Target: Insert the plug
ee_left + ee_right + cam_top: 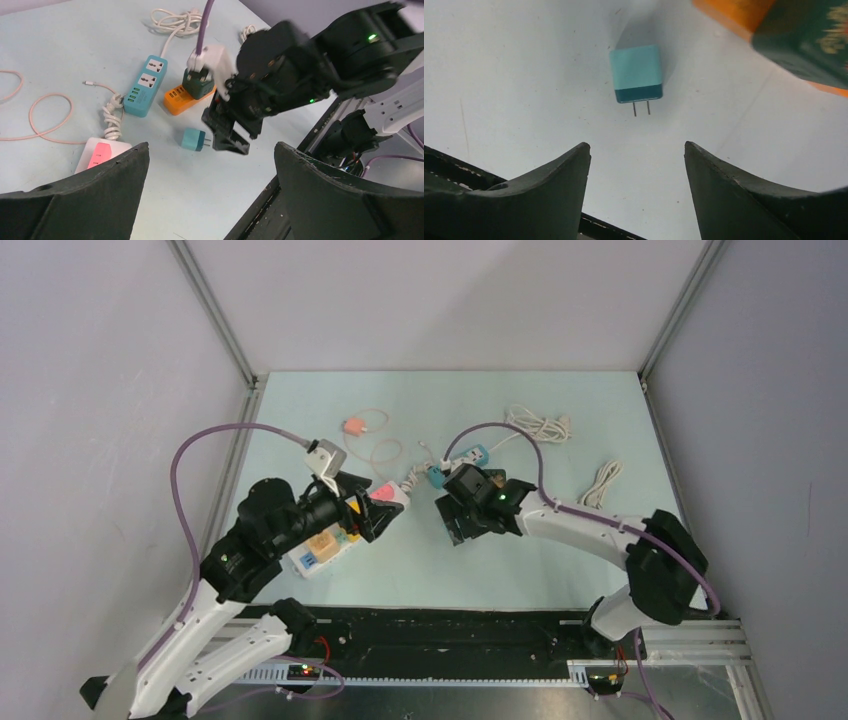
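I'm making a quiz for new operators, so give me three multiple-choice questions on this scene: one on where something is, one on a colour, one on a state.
1. Where is the teal plug?
A. in a socket
B. lying on the table, ahead of the right gripper
C. hanging from a cable

2. What colour is the strip under the green adapter?
A. orange
B. white
C. black

3. How is the right gripper?
A. shut on the plug
B. shut, empty
C. open, empty

Answers: B, the plug lies flat with its bare prongs toward the gripper. A, the adapter sits on the orange strip. C, its fingers stand apart with only table between them.
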